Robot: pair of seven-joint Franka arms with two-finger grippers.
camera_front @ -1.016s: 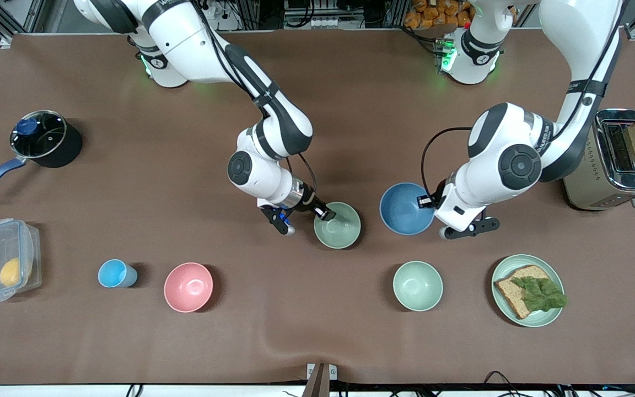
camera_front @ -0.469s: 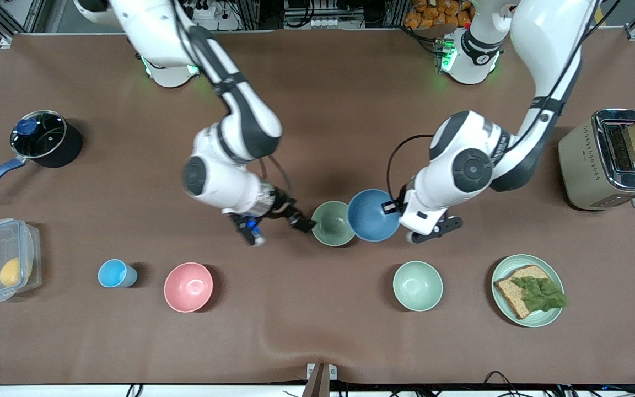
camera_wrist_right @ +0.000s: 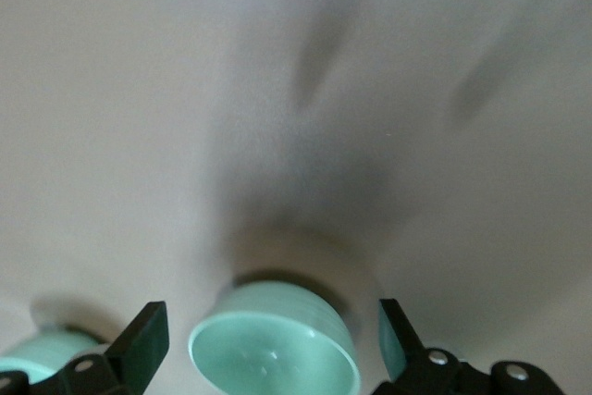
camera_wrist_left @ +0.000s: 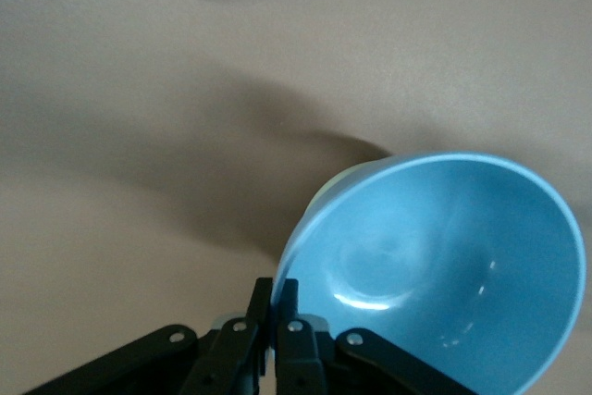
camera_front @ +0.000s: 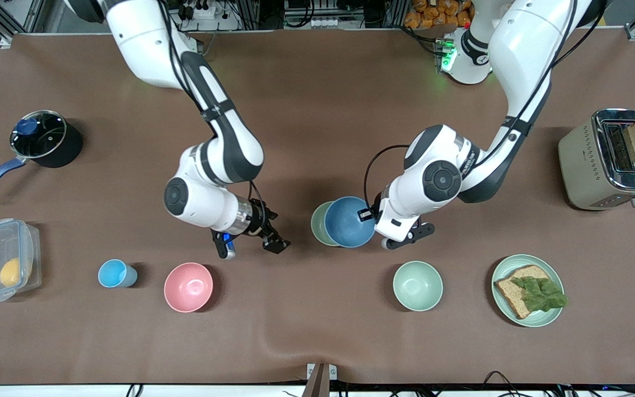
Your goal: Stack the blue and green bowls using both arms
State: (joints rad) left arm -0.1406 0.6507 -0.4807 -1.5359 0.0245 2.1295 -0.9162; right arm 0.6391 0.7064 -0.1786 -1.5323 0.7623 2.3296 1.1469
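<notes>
The stacking step was in hand. The left gripper (camera_front: 371, 216) had its fingers closed on the rim of the blue bowl (camera_front: 348, 221), carried over the green bowl (camera_front: 317, 223), which sat mid-desk and showed only as a crescent. The right gripper (camera_front: 251, 246) hung with fingers spread and empty over bare desk (camera_front: 317, 99) toward the right arm's end. Next, I judged, the blue bowl needed centring and lowering before release.

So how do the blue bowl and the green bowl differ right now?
The blue bowl is pinched at its rim by the left end effector, above the green bowl. The green bowl sits free on the table, mostly covered; the right end effector is open, away from it. Both look the same size and round.
</notes>
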